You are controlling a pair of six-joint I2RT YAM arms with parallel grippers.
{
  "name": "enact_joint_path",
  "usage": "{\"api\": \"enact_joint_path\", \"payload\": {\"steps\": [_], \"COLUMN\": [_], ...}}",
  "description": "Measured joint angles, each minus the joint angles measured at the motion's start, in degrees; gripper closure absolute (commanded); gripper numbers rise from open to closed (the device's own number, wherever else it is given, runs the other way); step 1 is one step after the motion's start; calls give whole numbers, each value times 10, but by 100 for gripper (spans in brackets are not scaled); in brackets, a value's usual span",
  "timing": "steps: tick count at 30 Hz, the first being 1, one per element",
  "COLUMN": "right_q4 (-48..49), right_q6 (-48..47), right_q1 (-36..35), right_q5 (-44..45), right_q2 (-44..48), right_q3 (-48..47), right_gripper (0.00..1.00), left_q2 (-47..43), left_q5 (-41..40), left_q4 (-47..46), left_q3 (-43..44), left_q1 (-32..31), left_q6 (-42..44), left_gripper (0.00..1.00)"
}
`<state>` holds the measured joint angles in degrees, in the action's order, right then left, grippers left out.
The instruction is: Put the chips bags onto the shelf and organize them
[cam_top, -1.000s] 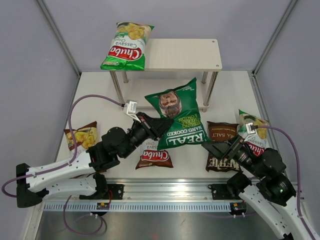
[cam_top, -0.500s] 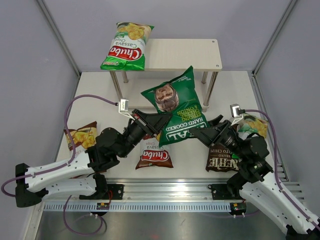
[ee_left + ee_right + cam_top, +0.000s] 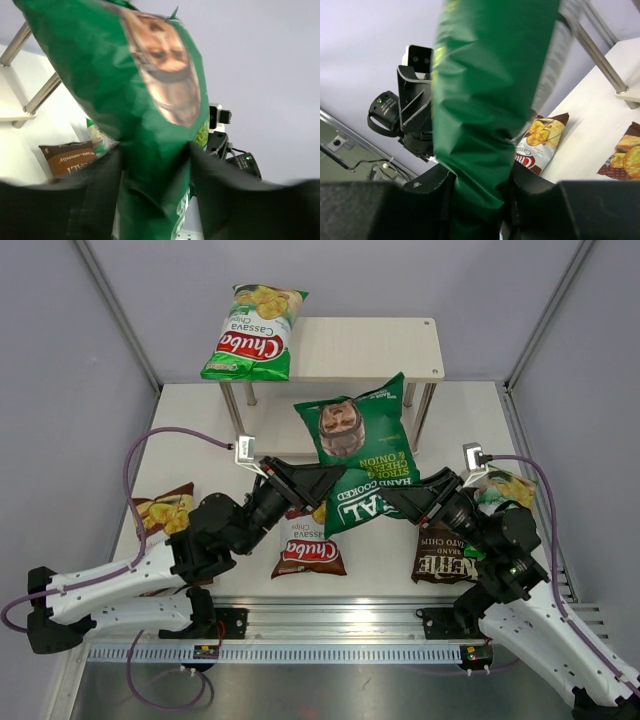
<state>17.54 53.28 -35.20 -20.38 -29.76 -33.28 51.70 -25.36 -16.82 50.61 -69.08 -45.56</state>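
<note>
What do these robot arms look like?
The left arm and right arm have white links and bulky black joints. The left gripper and right gripper are black, with two wedge-shaped fingers; a small white camera box sits behind each, and a lilac cable loops off each wrist.

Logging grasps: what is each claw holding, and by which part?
Right claw pinches the dark-green REAL bag at its lower end; left claw flanks the same end, grip cannot be told.
</note>
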Motion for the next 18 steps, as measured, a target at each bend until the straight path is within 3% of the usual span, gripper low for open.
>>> {"api": "enact_joint_path", "payload": {"steps": [2,3,6,11,18], "right_q4": [-23,-38,-76,-148,-223], "right_q6": [-11,-17,-38,-80,-144], "right_q1": [0,0,0,0,0], "right_q5": [2,4,16,40,78], "right_q2": [7,10,12,-21,-144], "right_q3": [-13,-22,-53,-119,-274], "right_gripper": [70,71,71,71,71], "left_q2": [-6,-9,-26,-80,-172], "left_q5": [-11,-19,-59,-135,-201], "left_q4": [26,44,110,233,444], "left_q3": [11,17,49,81,86], "left_q1": [-2,-2,-2,2,2], "left_q6": [16,20,37,47,48], "left_gripper": [25,13,1,1,1]}}
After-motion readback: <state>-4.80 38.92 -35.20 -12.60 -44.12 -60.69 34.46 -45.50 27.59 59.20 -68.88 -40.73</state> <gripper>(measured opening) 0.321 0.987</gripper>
